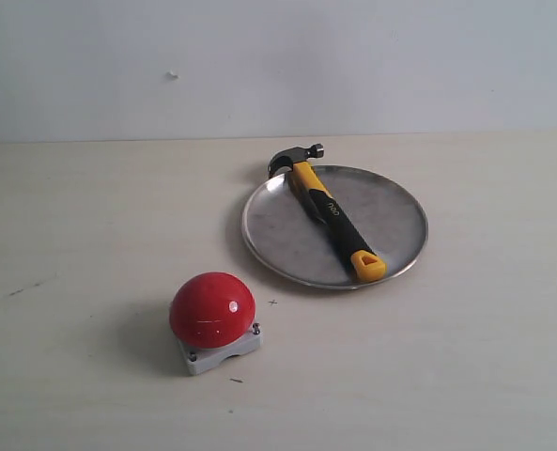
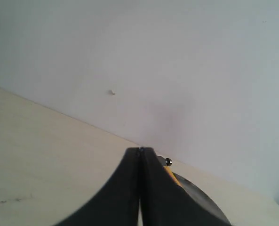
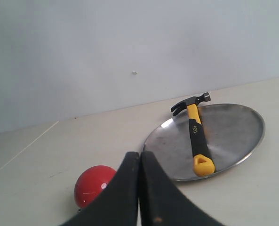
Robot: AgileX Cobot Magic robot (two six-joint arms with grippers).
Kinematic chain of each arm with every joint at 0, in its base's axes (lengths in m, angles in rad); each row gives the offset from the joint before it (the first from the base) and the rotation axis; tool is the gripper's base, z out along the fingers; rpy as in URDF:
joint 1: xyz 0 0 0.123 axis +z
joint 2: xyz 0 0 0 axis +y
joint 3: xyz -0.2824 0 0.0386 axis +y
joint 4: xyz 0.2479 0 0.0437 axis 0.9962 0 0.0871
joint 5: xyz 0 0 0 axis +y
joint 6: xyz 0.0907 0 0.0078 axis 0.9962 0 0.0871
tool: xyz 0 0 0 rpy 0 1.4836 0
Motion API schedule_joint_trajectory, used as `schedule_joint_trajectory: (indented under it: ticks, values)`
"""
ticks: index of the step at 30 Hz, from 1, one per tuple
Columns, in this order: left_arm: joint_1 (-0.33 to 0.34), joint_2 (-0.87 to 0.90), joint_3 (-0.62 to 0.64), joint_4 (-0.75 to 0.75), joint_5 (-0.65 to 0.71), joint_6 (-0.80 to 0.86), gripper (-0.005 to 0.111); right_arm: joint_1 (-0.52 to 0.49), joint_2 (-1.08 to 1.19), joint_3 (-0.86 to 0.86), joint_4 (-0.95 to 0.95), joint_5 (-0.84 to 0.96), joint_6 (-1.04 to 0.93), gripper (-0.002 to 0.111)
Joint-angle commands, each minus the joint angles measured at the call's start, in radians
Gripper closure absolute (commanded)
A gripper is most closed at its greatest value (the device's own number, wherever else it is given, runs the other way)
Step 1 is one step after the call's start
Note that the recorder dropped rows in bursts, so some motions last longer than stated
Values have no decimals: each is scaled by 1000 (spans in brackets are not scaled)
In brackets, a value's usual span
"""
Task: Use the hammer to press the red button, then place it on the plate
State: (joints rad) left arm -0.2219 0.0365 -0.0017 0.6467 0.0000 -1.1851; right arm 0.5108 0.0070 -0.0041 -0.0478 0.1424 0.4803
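From my station, the only writing I can find is on the hammer (image 1: 332, 211): a short run of small white lettering on the black part of its handle, about midway between the head and the yellow looped end, running along the shaft. In the exterior view it is a few pale strokes, too small for me to read. In the right wrist view it shows as a white smudge on the black grip. It may be a short brand name, but I cannot make out a single letter.
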Motion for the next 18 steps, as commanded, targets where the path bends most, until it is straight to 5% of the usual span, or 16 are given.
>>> schedule_joint_trajectory:
  ticks: [1,7,13,18]
  values:
    - [2,-5,2,1,-54,-4,107,0,-4,4,-4,-9,-6,108]
    - [2,-17,2,-39,-152,56,107,0,-4,4,-4,-9,-6,108]
    - [2,-36,2,-597,-96,938,107,0,-4,4,-4,-9,-6,108]
    - [3,-36,2,-606,7,1116,107,0,-4,4,-4,-9,-6,108]
